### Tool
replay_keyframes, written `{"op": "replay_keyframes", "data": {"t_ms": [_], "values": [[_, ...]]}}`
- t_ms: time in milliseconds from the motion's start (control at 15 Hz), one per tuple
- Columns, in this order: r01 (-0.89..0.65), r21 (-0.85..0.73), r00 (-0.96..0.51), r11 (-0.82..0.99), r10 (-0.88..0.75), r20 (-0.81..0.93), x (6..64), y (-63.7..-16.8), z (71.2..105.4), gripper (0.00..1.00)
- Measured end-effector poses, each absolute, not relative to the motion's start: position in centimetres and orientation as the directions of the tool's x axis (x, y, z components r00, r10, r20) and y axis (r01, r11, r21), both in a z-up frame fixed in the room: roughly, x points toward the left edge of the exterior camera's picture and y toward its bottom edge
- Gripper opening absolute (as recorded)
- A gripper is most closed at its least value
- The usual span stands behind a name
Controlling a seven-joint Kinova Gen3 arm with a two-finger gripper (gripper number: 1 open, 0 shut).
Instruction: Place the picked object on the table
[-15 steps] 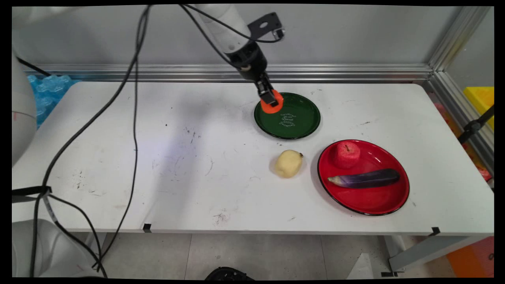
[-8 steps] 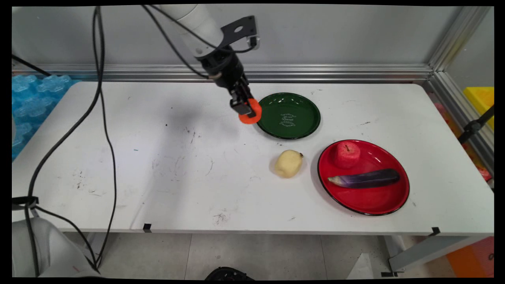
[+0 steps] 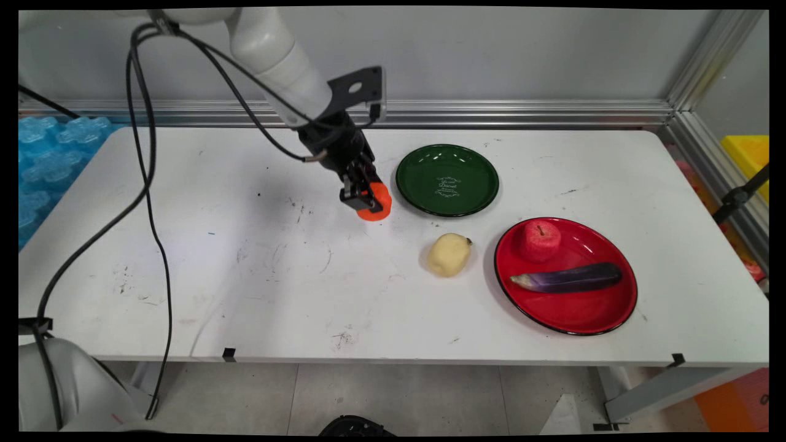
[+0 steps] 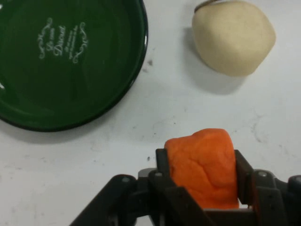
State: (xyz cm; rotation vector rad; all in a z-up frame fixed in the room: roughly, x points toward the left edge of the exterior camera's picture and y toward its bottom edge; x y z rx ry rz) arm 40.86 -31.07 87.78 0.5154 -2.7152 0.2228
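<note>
The main view alone takes in the whole white surface (image 3: 245,270), the red plate (image 3: 571,313) bearing an apple (image 3: 540,240) and an eggplant (image 3: 568,277). Both views show the green plate (image 3: 447,179) and the pale pear (image 3: 449,254). The arm slants down from upper left, its tool (image 3: 362,199) low over the surface just left of the green plate, clamped on an orange piece (image 4: 203,165), which the hand view shows pinched between both fingers (image 4: 162,162).

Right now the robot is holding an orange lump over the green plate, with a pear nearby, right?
Not over the plate. The end effector holds the orange lump over bare table, left of the green plate, as the main view shows. The pear is nearby.
</note>
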Motion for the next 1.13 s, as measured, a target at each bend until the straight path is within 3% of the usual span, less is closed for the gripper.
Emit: {"op": "replay_keyframes", "data": {"t_ms": [800, 867, 1133], "values": [[-0.373, -0.061, -0.866, 0.926, -0.324, 0.381, 38.4, -31.9, 80.4, 0.0], [-0.373, -0.059, -0.865, 0.926, -0.324, 0.382, 38.3, -32.0, 80.1, 1.0], [-0.371, -0.058, -0.861, 0.927, -0.32, 0.396, 38.0, -32.3, 79.7, 1.0]]}}
